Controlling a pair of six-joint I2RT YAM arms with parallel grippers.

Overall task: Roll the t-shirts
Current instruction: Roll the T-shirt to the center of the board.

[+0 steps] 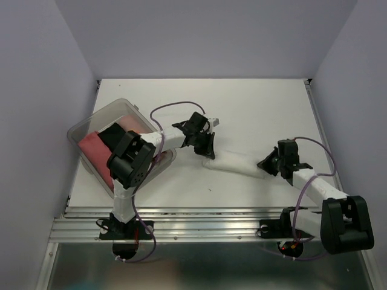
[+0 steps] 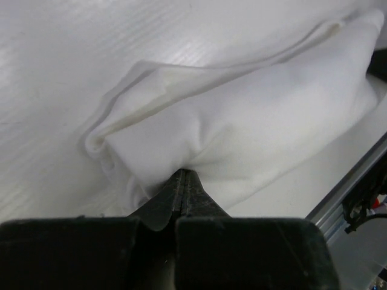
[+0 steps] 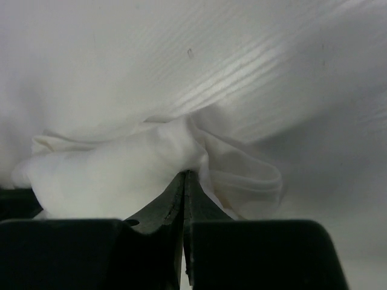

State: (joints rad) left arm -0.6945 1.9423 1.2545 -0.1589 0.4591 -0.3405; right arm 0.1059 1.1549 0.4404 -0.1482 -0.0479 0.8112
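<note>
Left wrist view is showing the left gripper point(image 2: 183, 176) nearest the lens, its two dark fingers pressing together and pinching a fold of the white t-shirt point(image 2: 260, 121) at their tips. Beyond them the shirt is lying as a plump, soft bundle with a curled hem along its far side, and its far end is running out of the picture.

The right gripper point(image 3: 186, 176) is likewise clamping shut on crumpled white cloth. How deep the tips are biting is hard to make out.

From above, the shirt is stretching as a long, slightly bent roll across the middle of the table point(image 1: 254, 103), one gripper sitting on each end and covering it.

Further back on the left, the clear tub point(image 1: 97, 113) is holding a salmon-pink shirt point(image 1: 94, 151) and a black shirt point(image 1: 112, 134). The left arm point(image 1: 130, 162) is crossing over the tub and hiding much of its contents, so the dark cloth is blending with the arm's black housing.
</note>
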